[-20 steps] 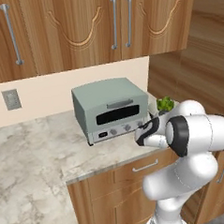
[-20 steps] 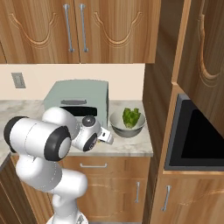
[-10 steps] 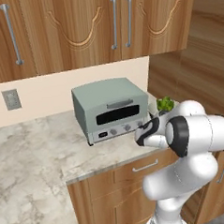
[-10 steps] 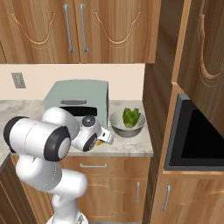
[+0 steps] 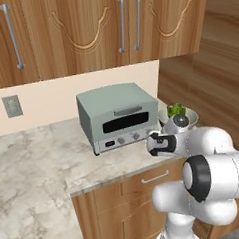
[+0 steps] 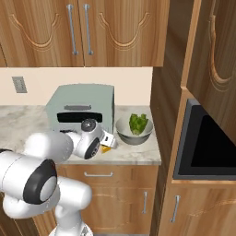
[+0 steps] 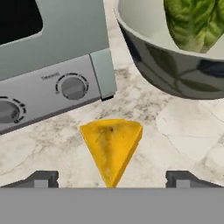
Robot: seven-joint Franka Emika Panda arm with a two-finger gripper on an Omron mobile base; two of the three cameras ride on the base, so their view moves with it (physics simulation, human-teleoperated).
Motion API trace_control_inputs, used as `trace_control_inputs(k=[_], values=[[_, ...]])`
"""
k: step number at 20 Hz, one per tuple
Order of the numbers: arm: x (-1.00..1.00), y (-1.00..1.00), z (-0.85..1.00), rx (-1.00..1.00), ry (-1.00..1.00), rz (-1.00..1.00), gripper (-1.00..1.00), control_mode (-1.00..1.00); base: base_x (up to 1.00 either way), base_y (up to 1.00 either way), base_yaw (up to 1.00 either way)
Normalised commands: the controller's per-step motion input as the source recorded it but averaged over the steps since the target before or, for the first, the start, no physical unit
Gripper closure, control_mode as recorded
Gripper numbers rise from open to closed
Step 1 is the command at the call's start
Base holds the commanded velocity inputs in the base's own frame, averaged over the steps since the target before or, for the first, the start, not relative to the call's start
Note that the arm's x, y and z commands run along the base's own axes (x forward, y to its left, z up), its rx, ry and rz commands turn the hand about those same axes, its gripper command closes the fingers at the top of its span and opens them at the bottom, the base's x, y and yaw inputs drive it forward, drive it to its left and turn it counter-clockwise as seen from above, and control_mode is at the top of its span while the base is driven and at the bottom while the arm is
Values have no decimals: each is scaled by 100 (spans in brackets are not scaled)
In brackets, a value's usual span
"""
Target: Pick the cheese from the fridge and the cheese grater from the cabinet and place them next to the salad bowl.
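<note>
Salad bowl [image 7: 148,57] pale inside, dark and patterned outside; matt yellow cheese [image 7: 111,146]; veined marble-look counter [image 7: 183,131]; cabinets [image 5: 86,33] seemingly wood

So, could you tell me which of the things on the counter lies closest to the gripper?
The cheese: the small yellow-orange wedge lies right ahead of the open gripper, between its fingertips. The toaster oven and the salad bowl stand farther off.

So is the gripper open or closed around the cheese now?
Open. In the hand view the gripper fingertips stand wide apart, and the cheese lies on the counter between them, untouched.
</note>
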Motion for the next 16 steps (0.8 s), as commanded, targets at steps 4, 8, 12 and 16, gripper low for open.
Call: trace_control_inputs(k=[4, 8, 12, 16], values=[[0, 0, 100, 0, 11, 2, -100, -100, 0, 0, 0], [-18, 0, 100, 0, 10, 4, -100, -100, 0, 0, 0], [-76, 0, 100, 1, 2, 7, -100, -100, 0, 0, 0], [-96, 0, 85, 4, -4, 8, -100, -100, 0, 0, 0]])
